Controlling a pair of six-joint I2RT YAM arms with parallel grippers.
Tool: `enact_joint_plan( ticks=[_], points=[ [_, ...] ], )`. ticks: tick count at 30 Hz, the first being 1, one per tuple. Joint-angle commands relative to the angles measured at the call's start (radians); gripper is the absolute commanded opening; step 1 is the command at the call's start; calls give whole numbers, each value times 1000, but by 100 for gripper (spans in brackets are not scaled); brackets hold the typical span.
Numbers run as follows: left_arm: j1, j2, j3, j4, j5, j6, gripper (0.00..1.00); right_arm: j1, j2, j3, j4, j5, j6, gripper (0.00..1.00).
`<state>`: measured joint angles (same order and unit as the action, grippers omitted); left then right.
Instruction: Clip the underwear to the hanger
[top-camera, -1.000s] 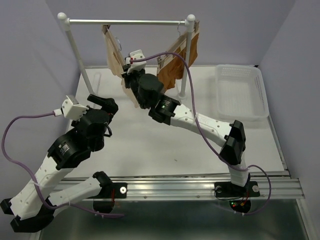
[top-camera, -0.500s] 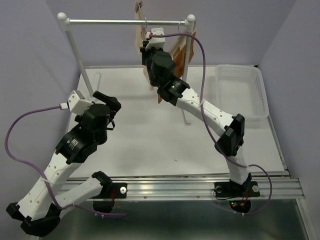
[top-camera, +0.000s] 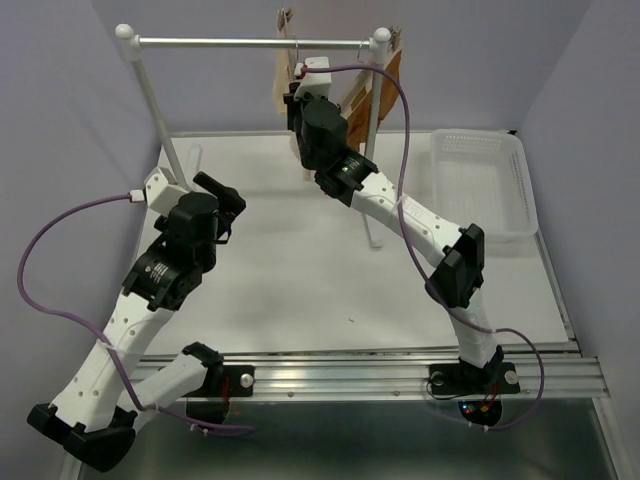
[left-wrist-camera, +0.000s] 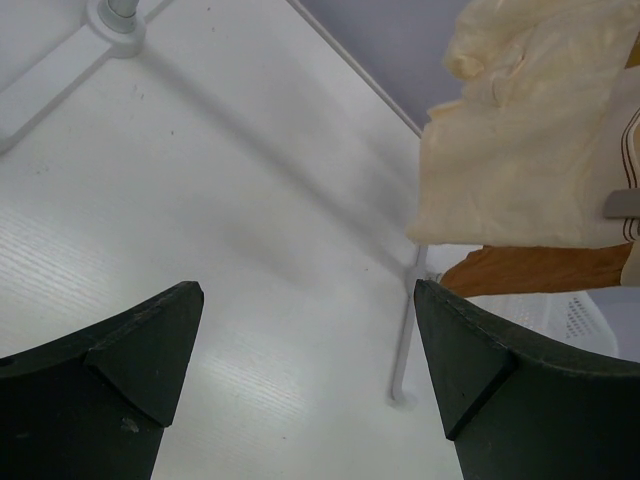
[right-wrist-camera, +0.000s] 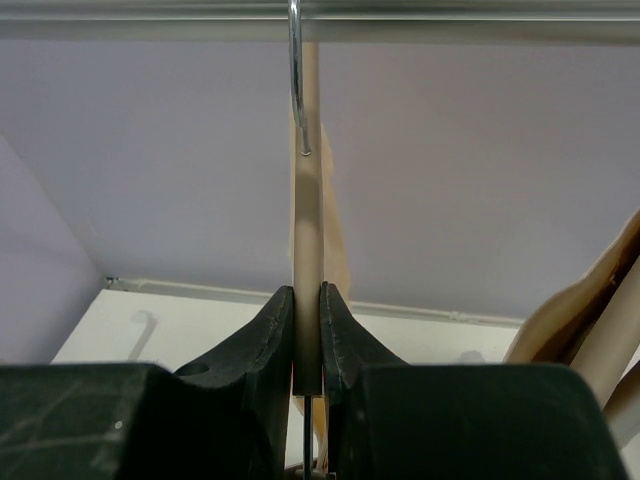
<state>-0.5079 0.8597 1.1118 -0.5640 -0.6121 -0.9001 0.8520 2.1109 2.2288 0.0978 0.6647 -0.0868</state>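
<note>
The hanger (right-wrist-camera: 307, 250) is a slim pale wooden bar, and its metal hook (right-wrist-camera: 295, 70) reaches over the rack's rail (right-wrist-camera: 450, 8). My right gripper (right-wrist-camera: 307, 300) is shut on the bar just below the hook, high at the rail in the top view (top-camera: 297, 85). The pale beige underwear (top-camera: 282, 85) hangs from this hanger; it also shows in the left wrist view (left-wrist-camera: 520, 150). My left gripper (top-camera: 228, 203) is open and empty above the table's left side, well apart from the hanger; between its fingers (left-wrist-camera: 150, 340) is only bare table.
A second wooden hanger with rust-brown cloth (top-camera: 378, 85) hangs at the rail's right end by the right post (top-camera: 380, 40). The rack's left post (top-camera: 150, 100) and base feet (left-wrist-camera: 405, 340) stand on the table. A white basket (top-camera: 480, 185) sits at the right.
My right arm has carried the hanger with the underwear right along the rail. My left arm has come down a little and turned toward the rack.
</note>
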Motion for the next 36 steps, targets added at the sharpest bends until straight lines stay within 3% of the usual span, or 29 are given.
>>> enact_joint_plan(
  ticks=[1, 4, 6, 7, 8, 11, 12, 16, 19, 36],
  points=[
    [12, 1, -6, 39, 12, 35, 99, -2, 0, 31, 26, 6, 42, 1],
    [17, 1, -4, 36, 20, 35, 99, -2, -5, 22, 23, 6, 61, 2],
    [17, -5, -6, 35, 21, 35, 99, -2, -17, 5, 22, 1, 70, 25],
    [17, -4, -6, 33, 20, 35, 99, -2, -23, -3, 19, -7, 76, 41],
    [17, -4, -4, 33, 20, 35, 99, -2, -37, -8, 17, -13, 81, 50],
    [19, -1, -4, 36, 34, 49, 99, -2, -71, -18, -13, -63, 84, 67],
    [19, 4, -3, 39, 38, 53, 99, -2, -80, -17, -24, -79, 84, 68],
    [22, 21, -6, 52, 55, 61, 99, -2, -142, -41, -92, -192, 124, 88],
    [22, 30, -10, 61, 61, 61, 99, -2, -218, -104, -93, -195, 143, 100],
    [26, 38, -35, 50, 89, 30, 99, -2, -558, -374, -95, -219, 144, 100]
  ],
)
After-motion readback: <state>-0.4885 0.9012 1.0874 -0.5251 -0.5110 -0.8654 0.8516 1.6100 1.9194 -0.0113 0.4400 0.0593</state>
